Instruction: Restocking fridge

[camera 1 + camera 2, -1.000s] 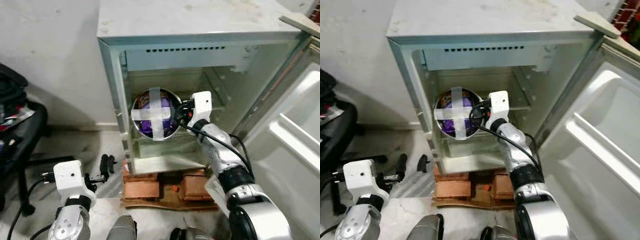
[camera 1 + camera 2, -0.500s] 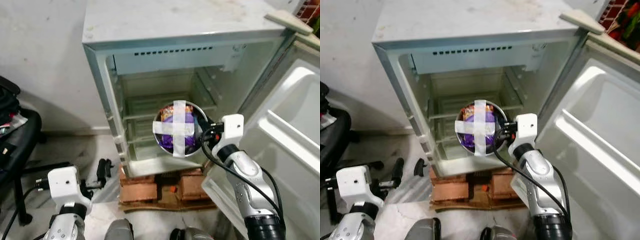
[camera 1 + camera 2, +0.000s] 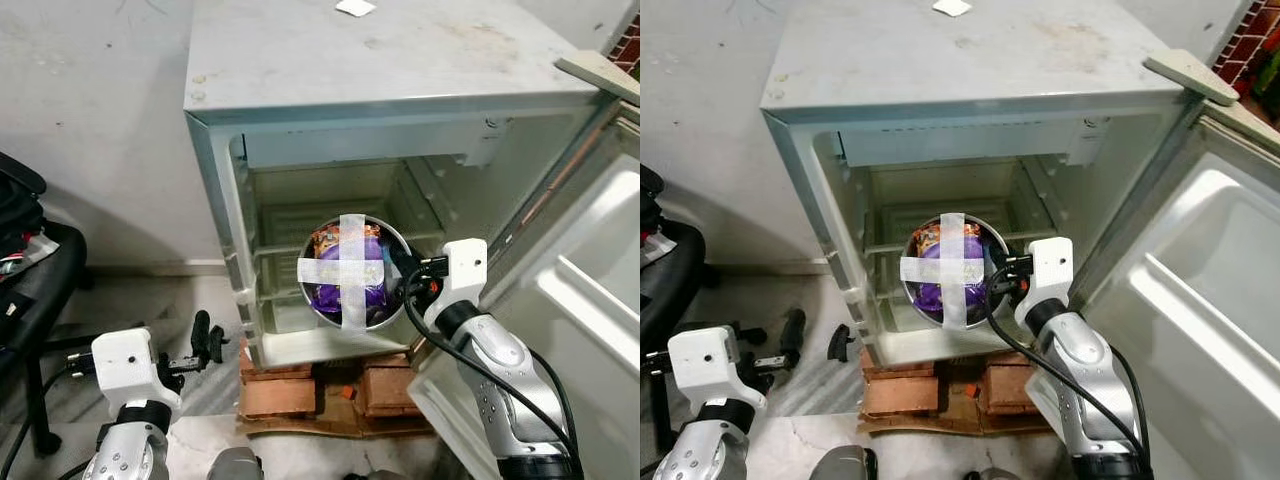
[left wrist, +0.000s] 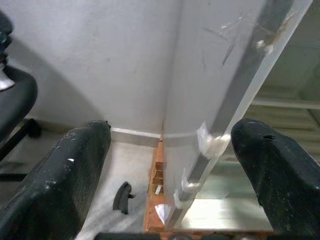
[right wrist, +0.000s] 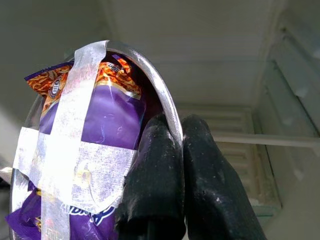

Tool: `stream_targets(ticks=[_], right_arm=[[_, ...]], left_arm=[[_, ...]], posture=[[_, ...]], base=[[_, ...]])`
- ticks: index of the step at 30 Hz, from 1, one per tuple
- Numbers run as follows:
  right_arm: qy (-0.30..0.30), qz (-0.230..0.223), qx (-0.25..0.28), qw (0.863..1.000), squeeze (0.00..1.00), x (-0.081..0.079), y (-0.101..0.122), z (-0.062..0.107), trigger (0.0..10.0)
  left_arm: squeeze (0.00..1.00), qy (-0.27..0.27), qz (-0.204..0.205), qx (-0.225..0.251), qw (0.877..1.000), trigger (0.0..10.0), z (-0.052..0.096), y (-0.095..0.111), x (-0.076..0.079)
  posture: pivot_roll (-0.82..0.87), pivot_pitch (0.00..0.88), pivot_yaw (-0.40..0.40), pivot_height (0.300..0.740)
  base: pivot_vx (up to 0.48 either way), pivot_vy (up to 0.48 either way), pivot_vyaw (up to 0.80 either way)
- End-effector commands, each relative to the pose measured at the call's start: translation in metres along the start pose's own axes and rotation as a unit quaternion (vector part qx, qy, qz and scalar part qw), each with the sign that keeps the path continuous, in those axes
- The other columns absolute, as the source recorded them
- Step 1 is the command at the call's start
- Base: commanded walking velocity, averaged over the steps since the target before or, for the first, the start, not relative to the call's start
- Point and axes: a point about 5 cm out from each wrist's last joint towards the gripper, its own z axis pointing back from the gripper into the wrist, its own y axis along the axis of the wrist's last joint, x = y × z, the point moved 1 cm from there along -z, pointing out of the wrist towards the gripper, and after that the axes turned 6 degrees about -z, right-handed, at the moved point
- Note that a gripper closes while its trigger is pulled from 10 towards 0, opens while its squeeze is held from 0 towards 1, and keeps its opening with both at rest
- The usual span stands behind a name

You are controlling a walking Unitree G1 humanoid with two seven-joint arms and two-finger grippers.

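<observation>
Compared with half a second ago, little has changed around the bowl (image 3: pixel 348 271): it is held in front of the open fridge (image 3: pixel 330 190) at the level of the lower shelves, much as before, whereas a second ago it sat further left, against the fridge's left inner wall. The camera has tilted up a little, so more of the fridge's flat top shows.

The bowl is round, shiny metal with a thin rim, turned so its mouth faces the camera. Two strips of pale tape cross over the opening. Behind the tape sits a crinkled purple snack packet (image 5: pixel 107 115) with an orange patterned top edge.

The right gripper (image 5: pixel 172 165) pinches the bowl's rim on its right side, the two black, matte, slightly scuffed fingers (image 5: pixel 150 175) closed narrowly, one inside and one outside the metal edge.

The fridge is a small pale cabinet with a dusty, marked top, ribbed inner walls and clear shelf ledges. It stands on reddish bricks (image 3: pixel 290 385) over a brown board. Its white door (image 3: pixel 1200 300) is swung wide to the right, showing moulded shelves.

The left gripper (image 4: pixel 170 170) hangs low beside the fridge's left front corner, its fingers spread wide and holding nothing. A black chair (image 3: pixel 30 290) stands at the left.
</observation>
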Motion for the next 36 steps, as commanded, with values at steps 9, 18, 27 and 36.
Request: stream_targets(ticks=[9, 18, 27, 36], right_arm=[[0.010, 0.005, -0.016, 1.000, 0.00, 0.000, -0.006, 0.003, 10.0], [0.032, -0.003, -0.020, 0.999, 0.00, -0.006, -0.007, -0.012, 10.0], [0.083, -0.007, -0.024, 0.996, 0.00, -0.031, -0.007, -0.071, 10.0], [0.035, -0.046, -0.046, 0.997, 0.00, -0.040, -0.003, -0.112, 10.0]], left_arm=[[0.00, 0.007, -0.002, 0.000, 1.000, 10.0, 0.000, -0.002, 0.001], [0.00, 0.011, -0.002, -0.006, 1.000, 10.0, 0.001, -0.004, 0.001], [0.00, 0.021, -0.006, -0.008, 1.000, 10.0, 0.011, -0.001, 0.001], [0.00, 0.064, -0.004, -0.027, 0.998, 10.0, 0.037, -0.002, -0.010]], posture=[[0.16, 0.098, -0.056, 0.740], [0.18, 0.107, -0.059, 0.740], [0.29, 0.147, -0.073, 0.740], [0.39, 0.212, -0.124, 0.740]], base=[[0.174, 0.000, 0.00], [0.000, 0.000, 0.00], [0.000, 0.000, 0.00], [0.000, 0.000, 0.00]])
